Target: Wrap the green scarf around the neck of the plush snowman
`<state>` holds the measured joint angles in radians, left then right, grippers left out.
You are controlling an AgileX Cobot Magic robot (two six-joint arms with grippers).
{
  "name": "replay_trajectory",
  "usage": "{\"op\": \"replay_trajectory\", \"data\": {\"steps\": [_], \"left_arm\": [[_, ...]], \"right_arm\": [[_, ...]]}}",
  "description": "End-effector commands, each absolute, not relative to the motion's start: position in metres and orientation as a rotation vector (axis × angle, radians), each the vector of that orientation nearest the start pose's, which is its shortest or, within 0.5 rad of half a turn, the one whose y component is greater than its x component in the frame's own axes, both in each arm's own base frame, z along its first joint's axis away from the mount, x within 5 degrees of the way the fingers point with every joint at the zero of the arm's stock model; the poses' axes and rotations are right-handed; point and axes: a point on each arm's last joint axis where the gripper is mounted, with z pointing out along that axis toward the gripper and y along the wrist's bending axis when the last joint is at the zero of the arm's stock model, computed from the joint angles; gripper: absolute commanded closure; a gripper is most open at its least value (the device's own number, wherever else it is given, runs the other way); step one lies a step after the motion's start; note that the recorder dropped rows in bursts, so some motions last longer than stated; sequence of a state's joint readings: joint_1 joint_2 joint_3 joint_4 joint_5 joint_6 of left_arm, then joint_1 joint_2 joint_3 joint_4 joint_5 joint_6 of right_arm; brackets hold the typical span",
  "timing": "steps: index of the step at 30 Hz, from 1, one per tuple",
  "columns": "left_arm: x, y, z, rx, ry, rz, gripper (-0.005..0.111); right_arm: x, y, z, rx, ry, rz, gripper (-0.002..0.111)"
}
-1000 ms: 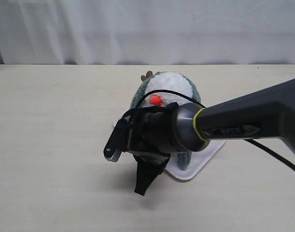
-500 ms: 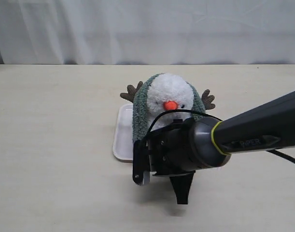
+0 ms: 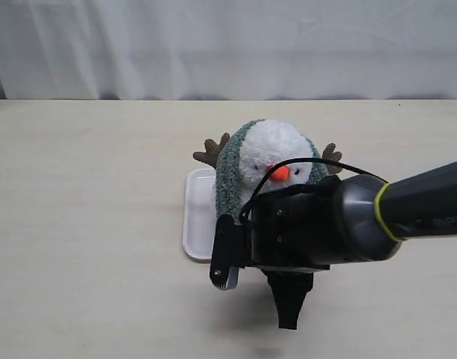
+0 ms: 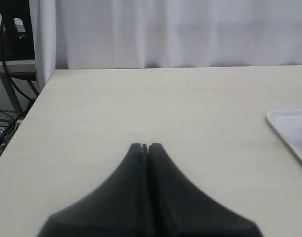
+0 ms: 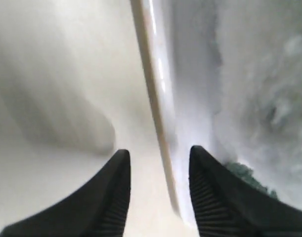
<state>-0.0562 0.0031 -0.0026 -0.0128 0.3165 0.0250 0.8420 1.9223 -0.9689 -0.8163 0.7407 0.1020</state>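
Exterior view: green scarf (image 3: 227, 176) hooded over plush snowman (image 3: 277, 153) head, hanging down both flanks, not yet at neck. Soft, light, fuzzy knit by the look; likely stretchy, quick to slide off. Best pinched near a hanging end. Seated on white tray (image 3: 198, 217). Right gripper (image 5: 158, 155) parted astride tray rim, gripping nothing; left gripper (image 4: 145, 146) closed, empty, well apart.

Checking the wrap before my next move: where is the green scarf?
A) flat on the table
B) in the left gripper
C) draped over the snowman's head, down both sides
C: the green scarf arches over the plush snowman's head and hangs down both sides.
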Motion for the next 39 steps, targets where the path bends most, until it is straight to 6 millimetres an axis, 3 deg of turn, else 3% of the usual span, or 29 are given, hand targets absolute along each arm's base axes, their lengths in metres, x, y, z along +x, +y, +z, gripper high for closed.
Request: {"op": "replay_trajectory", "data": {"steps": [1,5,8,14,17,22,28,39], "left_arm": [[0.054,-0.003,0.185,0.059,1.791,-0.033,0.107],[0.054,-0.003,0.185,0.059,1.791,-0.033,0.107],[0.054,-0.003,0.185,0.059,1.791,-0.033,0.107],[0.054,-0.003,0.185,0.059,1.791,-0.033,0.107],[0.054,-0.003,0.185,0.059,1.791,-0.033,0.107],[0.054,-0.003,0.185,0.059,1.791,-0.033,0.107],[0.054,-0.003,0.185,0.059,1.791,-0.033,0.107],[0.054,-0.003,0.185,0.059,1.791,-0.033,0.107]], "right_arm": [[0.239,0.212,0.133,-1.721,2.326,-0.547,0.070],[0.228,0.213,0.164,-1.585,2.388,-0.358,0.070],[0.219,0.214,0.192,-1.378,2.439,-0.166,0.070],[0.205,0.223,0.229,-1.092,2.447,0.218,0.070],[0.206,0.230,0.237,-0.969,2.402,0.363,0.070],[0.224,0.230,0.236,-0.781,2.377,0.431,0.069],[0.251,0.221,0.223,-0.663,2.471,0.389,0.047],[0.272,0.234,0.197,-0.627,2.379,0.416,0.048]]}}
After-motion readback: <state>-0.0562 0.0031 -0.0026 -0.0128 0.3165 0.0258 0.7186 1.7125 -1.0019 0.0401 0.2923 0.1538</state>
